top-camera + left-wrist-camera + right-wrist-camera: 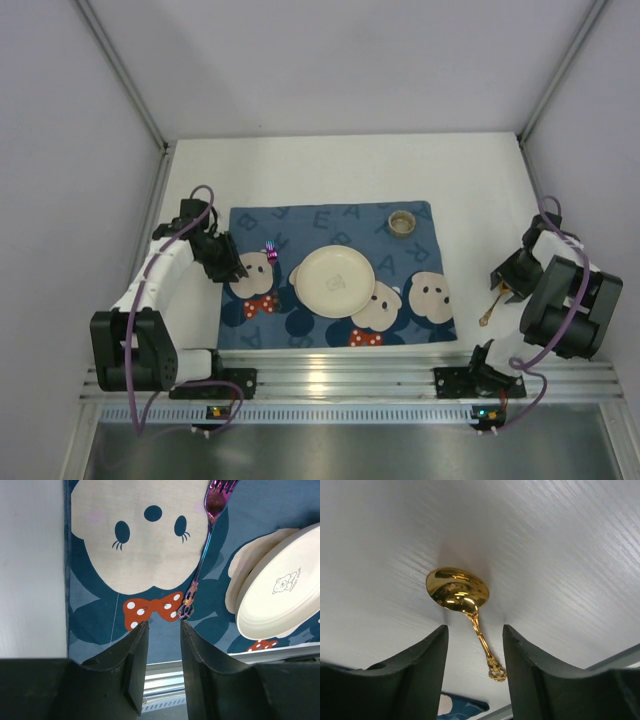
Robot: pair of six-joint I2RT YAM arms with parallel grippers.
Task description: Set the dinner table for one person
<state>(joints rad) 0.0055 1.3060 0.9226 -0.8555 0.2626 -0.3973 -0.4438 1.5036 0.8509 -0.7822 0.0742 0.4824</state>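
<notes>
Right claw, spread, empty, straddles the shiny gold metal spoon on the large plain white matte worktop beside the blue cartoon-mouse cloth placemat, likely to grasp it; left claw, slightly parted, holds nothing.

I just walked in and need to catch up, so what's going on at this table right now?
Two robot arms are setting a place for one. On the white dinner table lies a blue cartoon-mouse placemat with a cream plate in the middle, an iridescent purple fork to its left and a small round cup near its far right corner. The left pincer hangs open by the fork's handle end, holding nothing. The right pincer is open over a gold spoon lying on bare table.
</notes>
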